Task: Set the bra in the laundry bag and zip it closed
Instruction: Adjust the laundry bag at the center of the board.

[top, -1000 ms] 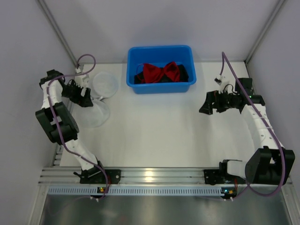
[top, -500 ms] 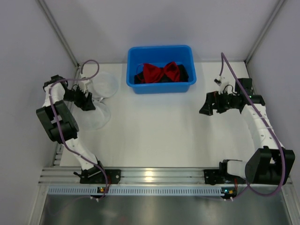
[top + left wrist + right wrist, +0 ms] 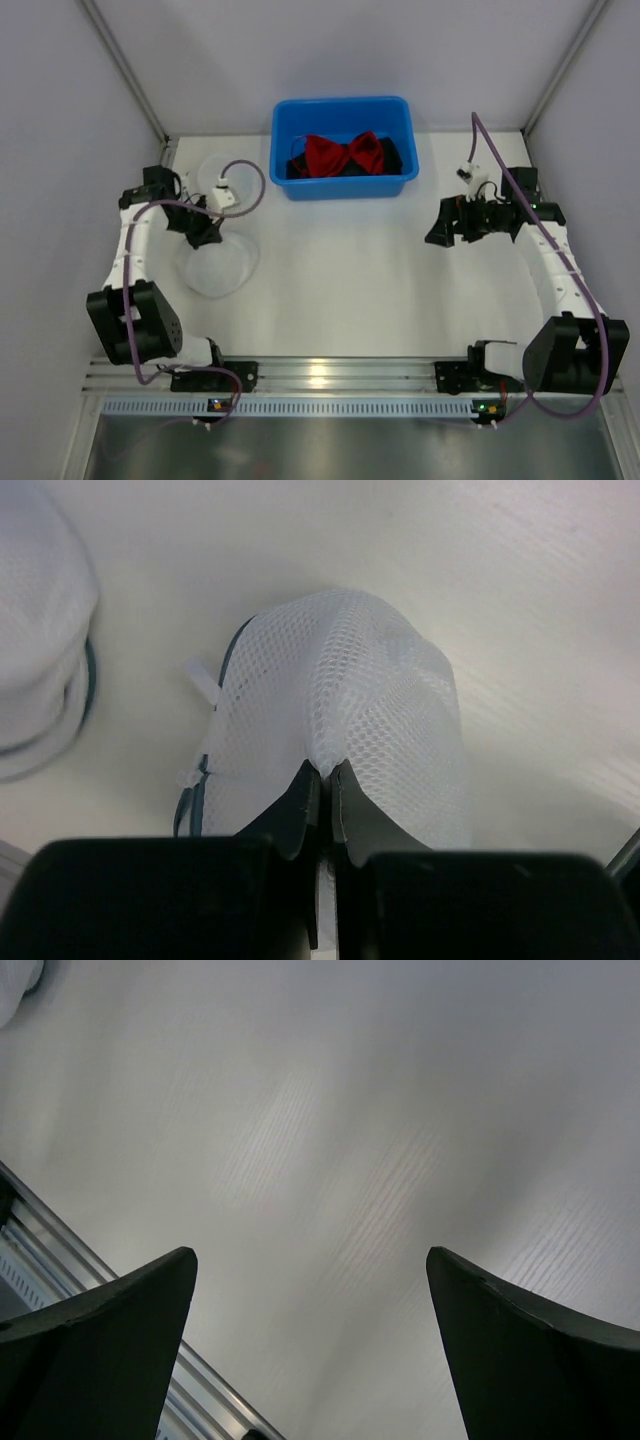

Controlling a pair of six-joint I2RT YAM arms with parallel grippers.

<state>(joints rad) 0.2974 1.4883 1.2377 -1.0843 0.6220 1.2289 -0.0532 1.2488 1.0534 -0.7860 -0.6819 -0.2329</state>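
The red bra (image 3: 345, 153) lies in the blue bin (image 3: 280, 135) at the back of the table, on top of a dark garment. The white mesh laundry bag (image 3: 217, 270) sits at the left, its teal zip edge (image 3: 196, 792) showing in the left wrist view. My left gripper (image 3: 208, 236) is shut on a pinched fold at the top of the laundry bag (image 3: 350, 680), jaws almost touching around the mesh (image 3: 325, 772). My right gripper (image 3: 433, 232) hovers open over bare table at the right, with nothing between its fingers (image 3: 310, 1280).
A second white mesh piece (image 3: 222, 172) lies behind the left gripper near the bin's left end; it also shows in the left wrist view (image 3: 40, 630). The aluminium rail (image 3: 320, 375) runs along the near edge. Walls close in on the left, right and back.
My left arm swung right and toward the table's middle, and its gripper closed on the mesh bag. The bag shifted slightly right and nearer. The right arm has not moved.
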